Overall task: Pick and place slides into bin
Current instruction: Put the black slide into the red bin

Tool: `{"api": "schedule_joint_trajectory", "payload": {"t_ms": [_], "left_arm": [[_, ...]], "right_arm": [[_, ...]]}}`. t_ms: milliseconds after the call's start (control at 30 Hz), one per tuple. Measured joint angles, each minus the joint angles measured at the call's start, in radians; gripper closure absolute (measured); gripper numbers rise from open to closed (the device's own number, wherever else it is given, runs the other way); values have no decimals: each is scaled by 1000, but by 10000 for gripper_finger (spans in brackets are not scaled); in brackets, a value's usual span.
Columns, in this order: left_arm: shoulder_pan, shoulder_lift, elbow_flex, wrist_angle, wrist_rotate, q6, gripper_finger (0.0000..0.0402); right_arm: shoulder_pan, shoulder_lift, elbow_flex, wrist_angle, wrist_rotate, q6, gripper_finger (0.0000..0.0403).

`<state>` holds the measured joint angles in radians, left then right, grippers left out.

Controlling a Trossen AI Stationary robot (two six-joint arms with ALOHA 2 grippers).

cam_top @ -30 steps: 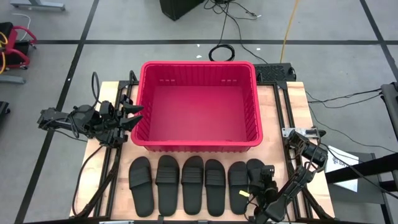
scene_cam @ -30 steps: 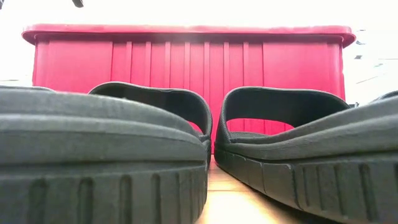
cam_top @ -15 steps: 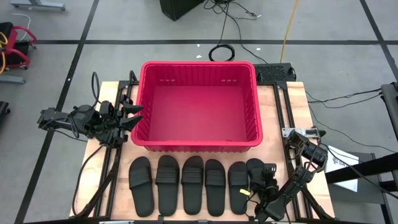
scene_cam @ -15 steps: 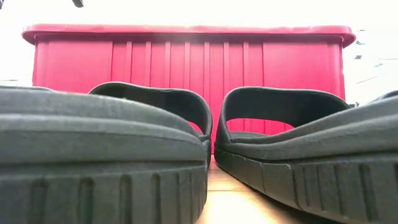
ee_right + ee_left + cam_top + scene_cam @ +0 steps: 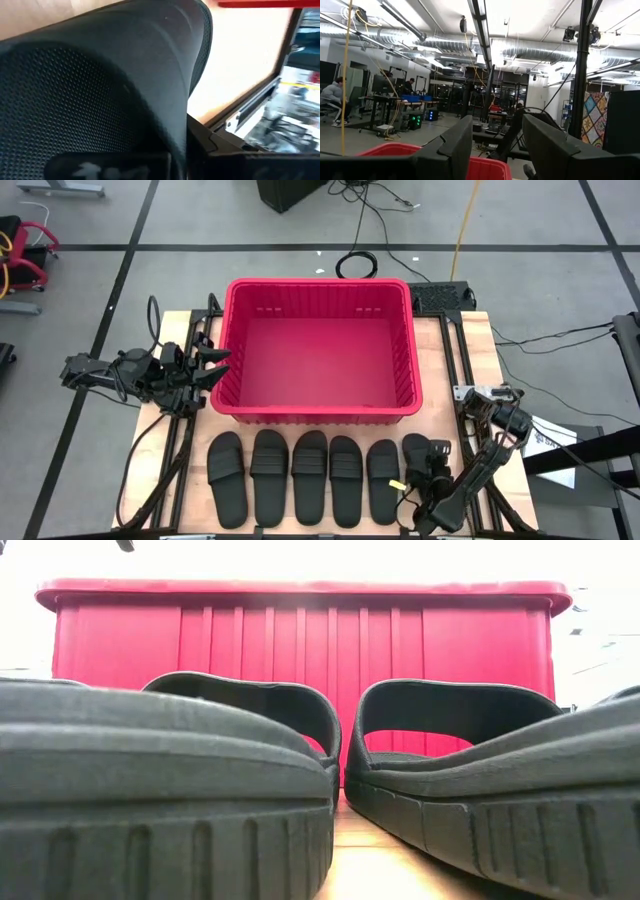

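Six black slides (image 5: 310,478) lie side by side along the table's near edge, soles down, toes toward the red bin (image 5: 412,370). The bin stands on the far half of the table and shows nothing inside. My right gripper (image 5: 425,482) is at the row's right end, shut on the rightmost slide (image 5: 412,448), which fills the right wrist view (image 5: 100,75). My left gripper (image 5: 213,366) waits open beside the bin's left wall, pointing over its rim (image 5: 485,167). The low view shows two slides (image 5: 240,710) close up in front of the bin's wall (image 5: 300,630). My right gripper holds the rightmost slide around its middle and near half (image 5: 418,465), coming from the near right and slanting down. The gripper itself covers the place of contact, so which part the fingers have cannot be told. The slide's toe end (image 5: 410,444) points toward the bin.
Black frame rails (image 5: 455,370) run along both sides of the wooden tabletop. Bare wood (image 5: 450,340) shows to the right of the bin. Cables and taped lines lie on the floor around the table. Beyond it, a workshop room with people at desks shows in the left wrist view.
My right gripper has shut on the rightmost slide and risen a little, rolling slightly. The slide has shifted a little toward the table's right edge. The other five slides and my left arm have kept still.
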<state>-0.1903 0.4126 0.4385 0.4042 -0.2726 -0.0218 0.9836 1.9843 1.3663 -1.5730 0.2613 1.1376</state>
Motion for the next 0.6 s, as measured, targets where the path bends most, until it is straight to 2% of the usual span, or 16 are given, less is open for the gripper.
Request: {"api": "schedule_joint_trajectory", "payload": {"t_ms": [300,600], "left_arm": [[0,0,0,-6,-24,0,222],[0,0,0,-6,-26,-10,222]], "right_arm": [[0,-236,0,2,57,105,398],[-2,-430,0,102,184,78,397]]}}
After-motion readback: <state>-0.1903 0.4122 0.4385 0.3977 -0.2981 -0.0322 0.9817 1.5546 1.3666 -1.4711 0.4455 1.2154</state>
